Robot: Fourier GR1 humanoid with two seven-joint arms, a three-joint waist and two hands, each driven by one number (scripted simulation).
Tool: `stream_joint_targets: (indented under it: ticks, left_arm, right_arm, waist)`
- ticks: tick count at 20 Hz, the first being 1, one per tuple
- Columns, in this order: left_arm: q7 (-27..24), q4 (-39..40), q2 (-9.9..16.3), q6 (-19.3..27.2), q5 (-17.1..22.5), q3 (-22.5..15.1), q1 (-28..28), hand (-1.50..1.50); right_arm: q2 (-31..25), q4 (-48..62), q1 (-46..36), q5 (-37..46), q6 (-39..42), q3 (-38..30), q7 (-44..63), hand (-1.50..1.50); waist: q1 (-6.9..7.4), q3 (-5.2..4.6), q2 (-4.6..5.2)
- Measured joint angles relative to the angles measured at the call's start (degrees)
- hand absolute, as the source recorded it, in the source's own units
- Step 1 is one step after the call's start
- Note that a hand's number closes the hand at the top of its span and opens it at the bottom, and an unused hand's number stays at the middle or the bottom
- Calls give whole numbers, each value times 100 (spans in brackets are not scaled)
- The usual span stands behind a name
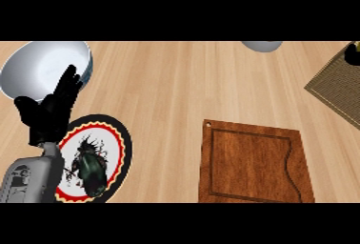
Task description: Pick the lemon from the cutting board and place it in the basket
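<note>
The wooden counter (pixel 175 86) fills the view, and everything else is laid upon it. Largest among the objects is the brown cutting board (pixel 255 164), seen at lower right of centre; its surface is bare, and no lemon is seen on it. Next in size is the woven basket (pixel 337 93), cut off by the right edge, of which only a corner is shown. At its upper end, by the frame's edge, a small yellow patch (pixel 355 47) beside the black right hand is glimpsed; it may be the lemon, but too little is shown for that to be settled.

At upper left a pale bowl (pixel 42 66) is seen, and below it a round plate (pixel 95 164) with a red and black rim and a beetle picture. A small grey object (pixel 262 45) is cut by the upper edge.

The left hand (pixel 49 112) is held over the gap between bowl and plate, its fingers straight and released, grasping nothing; it appears to be resting. Only a small part of the right hand is shown, at the right edge over the basket.

The step in hand is judged to be the placing, or just after it. For the next move, the lemon's resting place inside the basket would need to be confirmed.
</note>
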Motion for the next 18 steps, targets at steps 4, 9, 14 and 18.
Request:
stream_joint_targets:
  ticks: [4, 9, 14, 18]
  left_arm:
    - [11, 51, 28, -6, 15, 35, -77, 0]
    - [-49, 20, -55, 50, -43, -32, 7, 0]
    - [-139, 51, -133, 84, -78, -81, 66, 0]
    - [-119, 10, -142, 82, -88, -110, 46, 0]
  right_arm:
    - [-2, 40, -4, 8, 99, 5, 48, 150]
    - [-45, 99, 35, -34, 326, -30, 5, 150]
    - [-61, 117, 73, -89, 449, -78, 24, 150]
    - [-88, 169, 119, -188, 556, -171, 147, 150]
  waist:
    - [7, -9, 2]
    - [7, -14, -5]
    - [8, -17, -1]
    - [19, -32, -8]
